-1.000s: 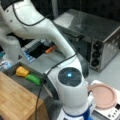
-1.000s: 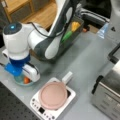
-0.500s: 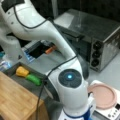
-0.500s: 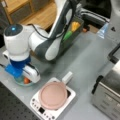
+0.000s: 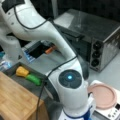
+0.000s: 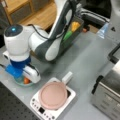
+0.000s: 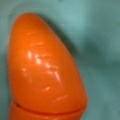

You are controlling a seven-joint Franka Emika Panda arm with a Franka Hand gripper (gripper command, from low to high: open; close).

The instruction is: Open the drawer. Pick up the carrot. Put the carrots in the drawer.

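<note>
Jaws aren't visible anywhere, so can't tell if they're spread or pinching. Gripper point(image 6: 25, 79) sits low over a teal dish point(image 6: 18, 81), right on top of the carrot point(image 7: 45, 70), which fills the wrist view. Farther back, the drawer point(image 6: 75, 31) is open, holding yellow and green toys.

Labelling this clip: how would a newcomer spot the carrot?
Find the silver toaster oven. To its left in a front view, past the open drawer, the gripper hangs over the table, the carrot by it. It is orange; the drawer holds a yellow item and a green item.
</note>
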